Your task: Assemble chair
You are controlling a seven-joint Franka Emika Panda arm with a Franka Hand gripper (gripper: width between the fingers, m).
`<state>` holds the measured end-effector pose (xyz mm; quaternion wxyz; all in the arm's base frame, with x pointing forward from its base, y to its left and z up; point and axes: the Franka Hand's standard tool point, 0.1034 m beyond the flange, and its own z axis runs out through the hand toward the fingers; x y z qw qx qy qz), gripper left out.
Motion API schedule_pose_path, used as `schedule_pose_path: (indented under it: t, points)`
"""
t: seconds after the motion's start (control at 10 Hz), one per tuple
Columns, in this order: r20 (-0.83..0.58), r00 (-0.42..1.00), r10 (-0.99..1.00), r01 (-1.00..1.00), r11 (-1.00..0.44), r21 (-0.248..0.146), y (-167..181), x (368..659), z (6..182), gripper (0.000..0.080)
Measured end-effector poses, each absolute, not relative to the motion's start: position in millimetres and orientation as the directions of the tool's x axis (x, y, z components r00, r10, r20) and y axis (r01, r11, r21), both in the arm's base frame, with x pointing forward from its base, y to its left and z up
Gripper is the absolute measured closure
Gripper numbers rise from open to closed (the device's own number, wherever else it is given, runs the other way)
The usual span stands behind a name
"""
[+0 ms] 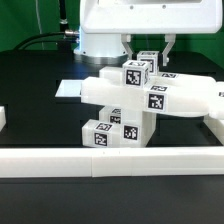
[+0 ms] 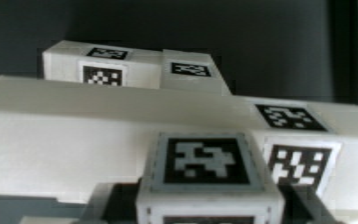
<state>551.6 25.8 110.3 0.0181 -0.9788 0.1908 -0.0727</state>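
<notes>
Pincer sits top centre of the exterior view, under the white robot body. Its fingers come down either side of a tagged block behind the chair parts. The jaws look drawn in tight, likely pinching that block, though the contact itself is hidden.

Chair parts are stacked in the middle of the frame on the black table: a long white piece lies across, a small tagged cube sits on top, and tagged blocks sit beneath. It looks braced at the top of the stack, probably so parts can be pushed together. A white border rail runs along the bottom. A flat white board lies at centre left.

Wrist view: close and blurry. A tagged block face fills the lower centre, a broad white panel spans the middle, and more tagged blocks sit at upper centre. All are glossy white, chunky, with black-and-white square tags. Dark fingers are visible here at the bottom, either side of the lower block.
</notes>
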Motion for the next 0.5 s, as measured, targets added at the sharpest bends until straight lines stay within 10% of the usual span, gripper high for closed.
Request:
schedule_pose_path:
  t: [0.5]
  points:
    - [0.131,0.729,-0.672,-0.66,-0.741,-0.122,24.5,555.2,110.0,0.0517]
